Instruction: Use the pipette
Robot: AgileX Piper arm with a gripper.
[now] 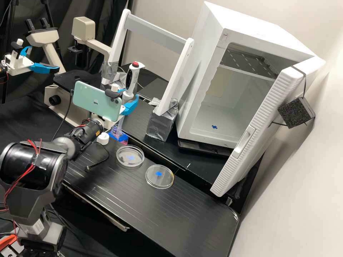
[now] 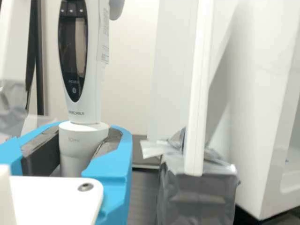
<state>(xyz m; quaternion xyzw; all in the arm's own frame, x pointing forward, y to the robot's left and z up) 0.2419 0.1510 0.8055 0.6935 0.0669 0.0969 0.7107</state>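
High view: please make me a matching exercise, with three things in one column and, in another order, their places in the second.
1. White pipette with red button
2. Small round white cap
3. Black rectangular block

A. Hanging at the open white cabinet door
B. Held in the blue-fingered gripper
C. On the black bench

Pairs: 1-B, 2-C, 3-A
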